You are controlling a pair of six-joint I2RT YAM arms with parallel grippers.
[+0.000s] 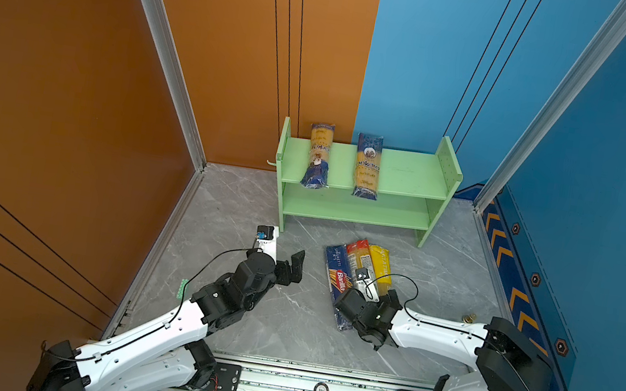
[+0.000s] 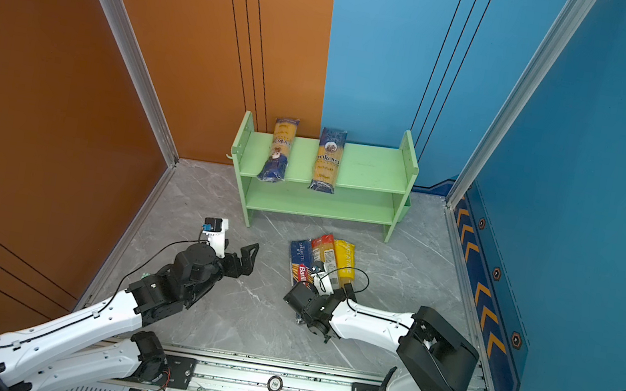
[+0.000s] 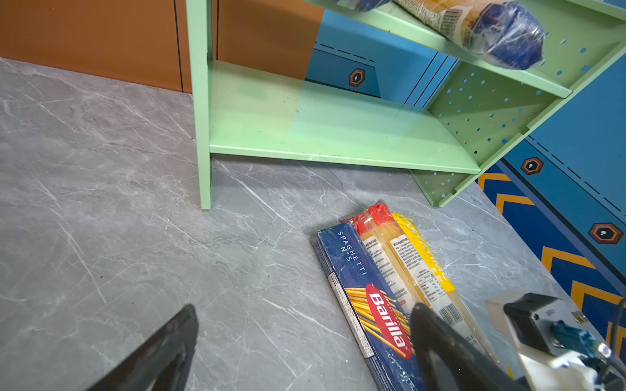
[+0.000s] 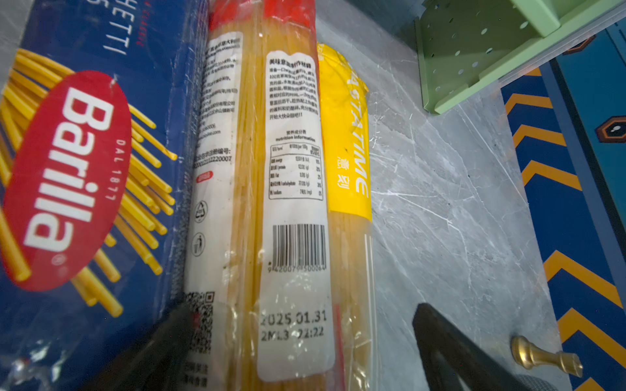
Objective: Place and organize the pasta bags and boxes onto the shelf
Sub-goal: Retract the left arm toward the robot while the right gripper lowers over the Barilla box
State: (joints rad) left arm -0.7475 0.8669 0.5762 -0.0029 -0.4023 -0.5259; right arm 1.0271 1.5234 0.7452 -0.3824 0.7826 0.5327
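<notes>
Right claw (image 4: 301, 311) apart over red-ended packet (image 4: 252, 169); left claw (image 3: 305, 309) apart; navy Barilla packet (image 4: 84, 169) adjacent.

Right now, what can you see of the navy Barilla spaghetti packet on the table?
The long navy Barilla spaghetti packet looks glossy, with a red oval logo, yellow strands and white text SPAGHETTI N°5. It lies flat on the grey marble-look tabletop, before the light green wooden shelf, apart from it. The red-ended clear spaghetti packet lies against its long side. The right arm covers part of it in both top views.
</notes>
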